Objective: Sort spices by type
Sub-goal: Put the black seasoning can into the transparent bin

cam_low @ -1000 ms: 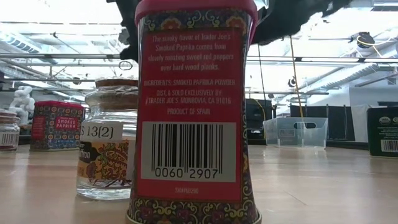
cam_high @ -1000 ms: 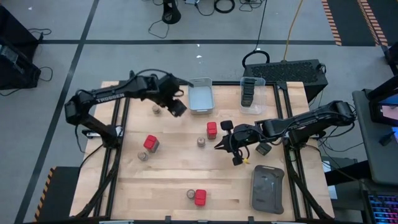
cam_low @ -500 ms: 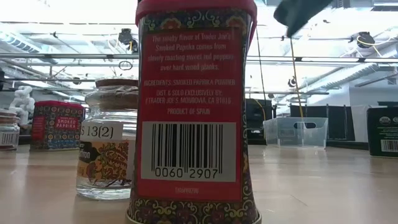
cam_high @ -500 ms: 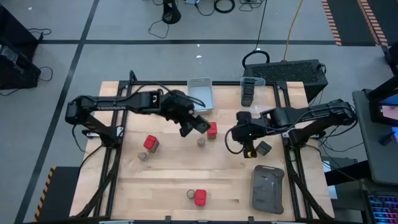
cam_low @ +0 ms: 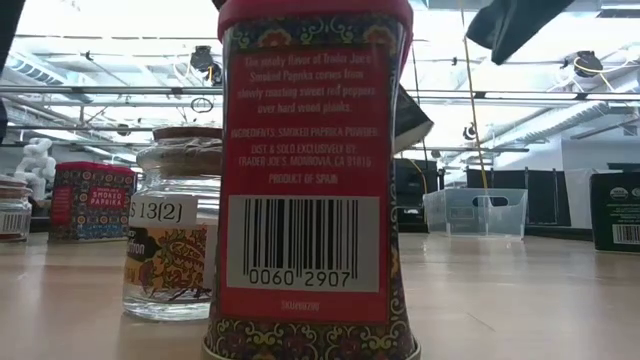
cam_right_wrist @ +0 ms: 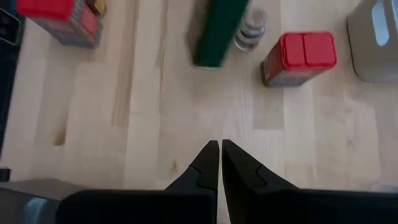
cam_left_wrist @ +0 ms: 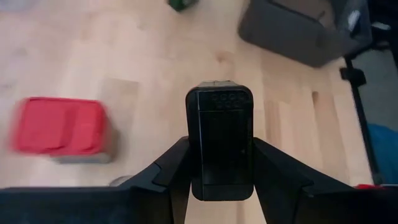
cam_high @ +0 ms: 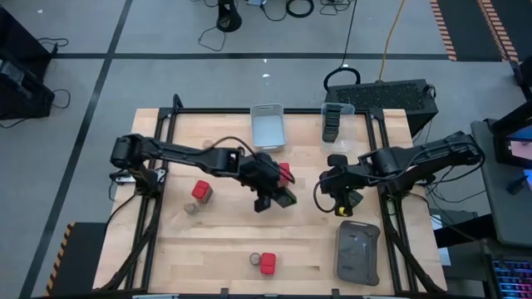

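Note:
My left gripper (cam_high: 277, 193) reaches to mid-table and is shut on a black spice container (cam_left_wrist: 219, 140), which also shows as a dark green block (cam_right_wrist: 214, 31) in the right wrist view. My right gripper (cam_right_wrist: 220, 146) is shut and holds nothing. It hovers over bare wood beside another dark container (cam_high: 353, 198) that stands on the table. Red-capped tins stand at mid-left (cam_high: 202, 191), by the left gripper (cam_high: 284, 170) and near the front edge (cam_high: 268, 263). Round jars (cam_high: 189, 208) (cam_high: 255, 260) stand beside two of the tins. My left gripper pinches the black container between its two fingers (cam_left_wrist: 171, 171), one on each long side (cam_left_wrist: 194, 149). The perforated cap end (cam_left_wrist: 221, 99) points away from the wrist. The fingers come slanting down from the table's left. The container is lifted clear of the table and tilted.
A grey bin (cam_high: 268, 126) and a clear bin (cam_high: 337, 124) holding dark containers sit at the far edge. A flat grey tray (cam_high: 357, 252) lies at the near right. In the low view a red tin (cam_low: 310, 180) and a jar (cam_low: 170, 230) block most of the scene.
My left gripper has carried the black container from beside the grey bin toward the table's middle, moving right and toward the near edge. My right gripper has drawn back toward the right edge, to beside the standing dark container.

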Controlling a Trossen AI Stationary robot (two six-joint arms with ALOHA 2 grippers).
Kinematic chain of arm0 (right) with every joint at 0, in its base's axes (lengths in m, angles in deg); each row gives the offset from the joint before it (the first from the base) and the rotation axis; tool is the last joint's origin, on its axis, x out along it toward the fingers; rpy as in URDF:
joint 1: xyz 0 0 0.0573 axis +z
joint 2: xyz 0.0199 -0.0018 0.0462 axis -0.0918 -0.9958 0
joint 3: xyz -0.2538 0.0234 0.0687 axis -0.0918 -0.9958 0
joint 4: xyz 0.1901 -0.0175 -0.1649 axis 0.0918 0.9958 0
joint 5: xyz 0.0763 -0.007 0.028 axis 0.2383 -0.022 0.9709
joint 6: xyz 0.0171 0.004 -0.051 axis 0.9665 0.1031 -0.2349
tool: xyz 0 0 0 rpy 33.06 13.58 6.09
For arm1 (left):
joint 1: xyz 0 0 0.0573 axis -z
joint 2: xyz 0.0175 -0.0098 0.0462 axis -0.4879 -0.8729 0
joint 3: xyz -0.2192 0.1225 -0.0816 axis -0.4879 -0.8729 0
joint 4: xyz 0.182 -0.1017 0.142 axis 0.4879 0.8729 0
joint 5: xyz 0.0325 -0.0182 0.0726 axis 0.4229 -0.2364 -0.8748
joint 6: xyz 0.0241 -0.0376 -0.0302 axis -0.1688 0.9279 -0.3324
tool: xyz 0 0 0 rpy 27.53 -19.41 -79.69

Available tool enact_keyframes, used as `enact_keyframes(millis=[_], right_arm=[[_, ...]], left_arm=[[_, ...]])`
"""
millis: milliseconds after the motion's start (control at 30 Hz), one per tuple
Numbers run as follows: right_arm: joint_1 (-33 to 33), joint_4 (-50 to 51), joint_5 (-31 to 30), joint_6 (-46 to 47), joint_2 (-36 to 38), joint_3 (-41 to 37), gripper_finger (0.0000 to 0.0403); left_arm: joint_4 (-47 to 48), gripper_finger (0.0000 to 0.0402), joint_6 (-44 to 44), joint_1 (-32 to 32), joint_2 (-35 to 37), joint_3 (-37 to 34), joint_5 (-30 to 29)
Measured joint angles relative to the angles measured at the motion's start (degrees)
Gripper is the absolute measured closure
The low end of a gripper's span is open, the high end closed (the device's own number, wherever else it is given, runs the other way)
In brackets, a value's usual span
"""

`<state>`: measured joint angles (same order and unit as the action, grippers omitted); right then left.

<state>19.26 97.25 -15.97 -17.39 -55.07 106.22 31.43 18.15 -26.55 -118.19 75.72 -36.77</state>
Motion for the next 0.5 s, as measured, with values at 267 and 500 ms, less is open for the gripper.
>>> enact_keyframes(millis=[267, 500], right_arm=[[0.0, -5.4, -0.1, -1.9, 0.1, -3.6, 0.0403], [0.0, -13.4, 0.5, -3.6, 0.1, -7.1, 0.0403]], left_arm=[[4.6, 0.0253, -3.0, 2.3, -6.8, 6.3, 0.7], [13.4, 0.0253, -4.8, 2.4, -13.6, 12.7, 0.6]])
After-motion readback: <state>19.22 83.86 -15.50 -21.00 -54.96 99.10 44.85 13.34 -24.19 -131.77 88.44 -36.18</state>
